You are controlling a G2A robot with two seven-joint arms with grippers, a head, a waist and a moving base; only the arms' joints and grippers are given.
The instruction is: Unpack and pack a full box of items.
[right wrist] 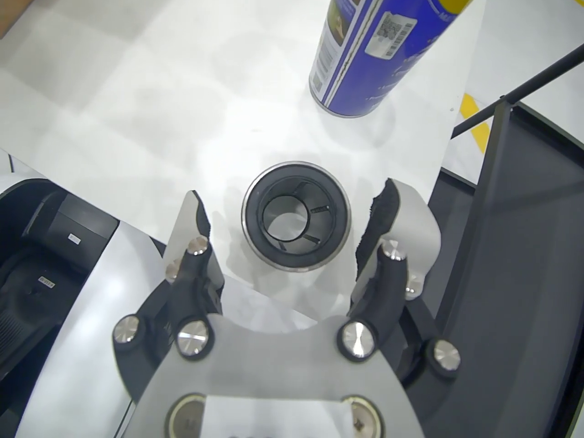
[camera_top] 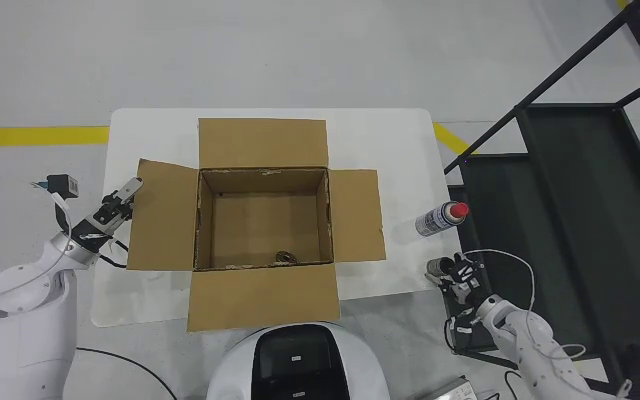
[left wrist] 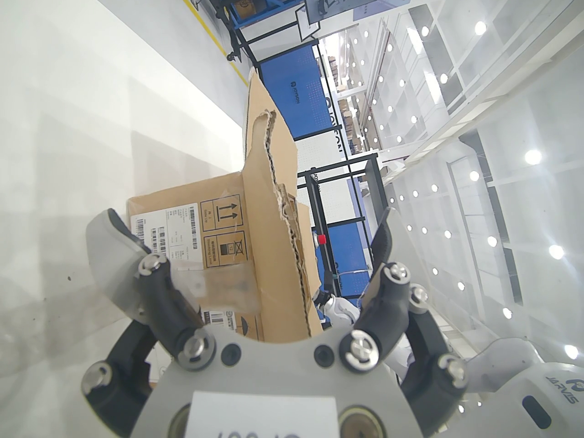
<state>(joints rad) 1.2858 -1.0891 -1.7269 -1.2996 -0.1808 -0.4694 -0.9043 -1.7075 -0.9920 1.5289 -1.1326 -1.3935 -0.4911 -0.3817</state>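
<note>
Cardboard box (camera_top: 262,230) sits open mid-bench with all four flaps splayed flat, but the action's at the corner nearest the robot. There a stubby black cylinder (right wrist: 296,225) stands on end on the white bench (camera_top: 400,140). It's hollow, with a shiny metal band round the rim and its open mouth facing straight up. The right gripper (right wrist: 292,198) reaches in at it from the side, spread wide and holding nothing, with one padded finger on each side and a gap to both. So that upright axis runs between the fingers, and I'd guess a plain squeeze would catch it round the smooth wall. The right arm is clearly the closer one. Just past the cylinder is a blue spray can (right wrist: 378,33), glossy metal, also upright and near but not touching. Farther over, the box is matte brown corrugated with a ragged, torn edge on the left flap. Low against its near wall lies one small roundish thing (camera_top: 285,258), too tiny to name. The left gripper (camera_top: 128,192) is released too, empty, just off the left flap's outer edge.
</note>
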